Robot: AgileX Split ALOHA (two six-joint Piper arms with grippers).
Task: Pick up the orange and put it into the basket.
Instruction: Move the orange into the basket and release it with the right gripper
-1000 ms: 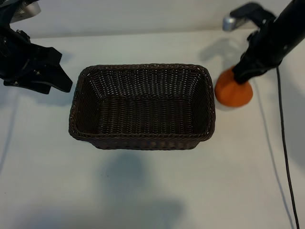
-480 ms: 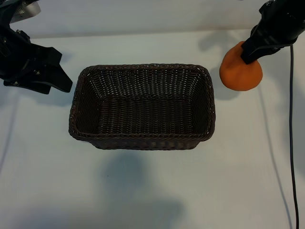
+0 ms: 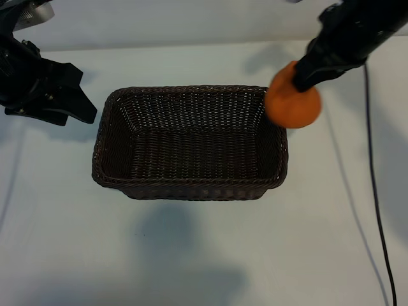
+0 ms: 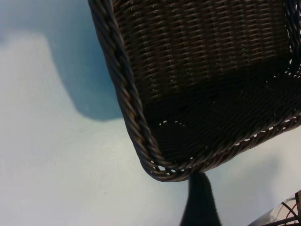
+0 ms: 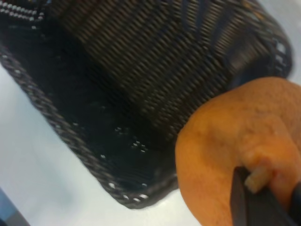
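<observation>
seen from the exterior view, the right gripper [image 3: 298, 81] holds the orange [image 3: 292, 104] in the air above the far right corner of the basket [image 3: 189, 185], its fingers pinched nearly together on the fruit's top; the fingertips themselves are hidden behind the dark arm, which is cut off at the upper right edge. the fruit overlaps the basket's braided rim in this view and touches nothing below. a black cable [image 3: 376, 210] trails down the right side of the white table [image 3: 191, 255]. the left gripper [image 3: 73, 105] sits parked at the far left, apart from the basket, jaws spread and holding nothing; the arm is cut by the frame edge.

left wrist view: one rounded corner of the basket [image 4: 141, 141] and part of its woven floor fill the frame; the rest is cropped. the gripper's own fingers are mostly out of sight, only a dark shape at the lower edge.

right wrist view: the orange [image 5: 221, 150], bumpy-skinned, is clamped at its knobby stem end by dark fingers [image 5: 244, 197] cropped by the frame. the basket [image 5: 70, 141] lies beyond, its interior dark and blurred.
</observation>
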